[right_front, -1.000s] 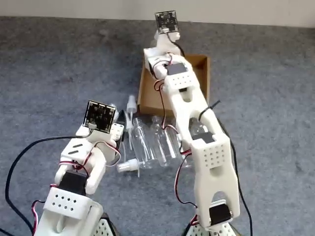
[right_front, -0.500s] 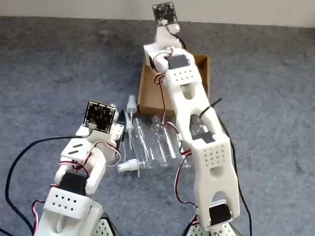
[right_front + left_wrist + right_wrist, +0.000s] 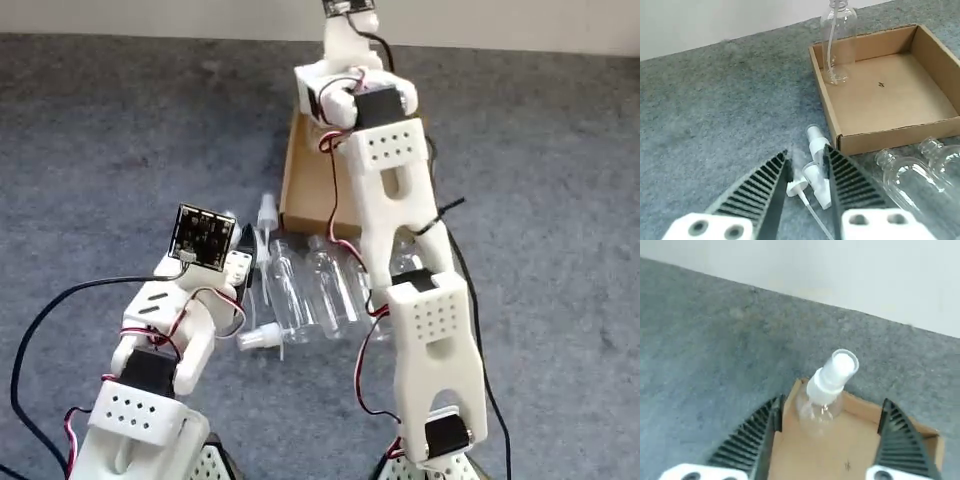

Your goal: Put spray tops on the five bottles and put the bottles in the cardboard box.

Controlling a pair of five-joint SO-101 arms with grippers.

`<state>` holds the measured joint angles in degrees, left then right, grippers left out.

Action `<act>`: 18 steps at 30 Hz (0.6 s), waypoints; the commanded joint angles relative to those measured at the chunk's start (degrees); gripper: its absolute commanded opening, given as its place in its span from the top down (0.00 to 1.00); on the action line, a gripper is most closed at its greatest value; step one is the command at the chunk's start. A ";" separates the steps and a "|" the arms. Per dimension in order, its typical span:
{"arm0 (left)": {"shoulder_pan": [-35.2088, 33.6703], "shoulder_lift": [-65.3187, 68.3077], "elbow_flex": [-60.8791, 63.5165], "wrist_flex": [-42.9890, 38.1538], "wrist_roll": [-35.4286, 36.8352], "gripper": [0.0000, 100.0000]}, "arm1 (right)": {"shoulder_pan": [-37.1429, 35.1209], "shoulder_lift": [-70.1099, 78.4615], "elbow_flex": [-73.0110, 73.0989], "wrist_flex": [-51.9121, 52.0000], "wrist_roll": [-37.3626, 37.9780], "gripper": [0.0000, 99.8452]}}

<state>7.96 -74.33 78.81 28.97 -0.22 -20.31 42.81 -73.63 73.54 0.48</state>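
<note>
A clear bottle (image 3: pixel 826 407) with a white spray top (image 3: pixel 833 371) stands upright in a far corner of the cardboard box (image 3: pixel 860 440); the same bottle (image 3: pixel 838 35) shows in the left wrist view. My right gripper (image 3: pixel 832 404) hangs above it, open wide, fingers clear of it. Topless clear bottles (image 3: pixel 300 290) lie side by side on the carpet in front of the box (image 3: pixel 305 190). My left gripper (image 3: pixel 805 152) is nearly shut low over loose white spray tops (image 3: pixel 815 165) beside the box's near corner.
Grey carpet covers the table, with a pale wall along its far edge. Another loose spray top (image 3: pixel 262 338) lies near the lying bottles. The right arm (image 3: pixel 400 200) stretches over the lying bottles and the box. The box floor (image 3: pixel 890 90) is bare apart from the one bottle.
The right arm has lifted and drawn its gripper up and away over the box's far side. The left arm and the bottles on the carpet have not moved.
</note>
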 commanded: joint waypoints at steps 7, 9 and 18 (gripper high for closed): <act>-1.10 0.40 -3.30 -1.67 0.18 0.94 | 4.00 -6.20 -19.30 27.91 0.70 0.75; -1.19 0.40 -3.38 -1.67 0.18 0.94 | 7.08 -6.99 -19.30 27.82 0.97 0.75; -1.45 0.48 -6.37 -1.23 -0.09 0.94 | 10.86 -29.05 11.74 27.82 9.23 0.75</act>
<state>7.43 -74.24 77.93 28.97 -0.22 -10.46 26.90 -77.05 100.09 6.90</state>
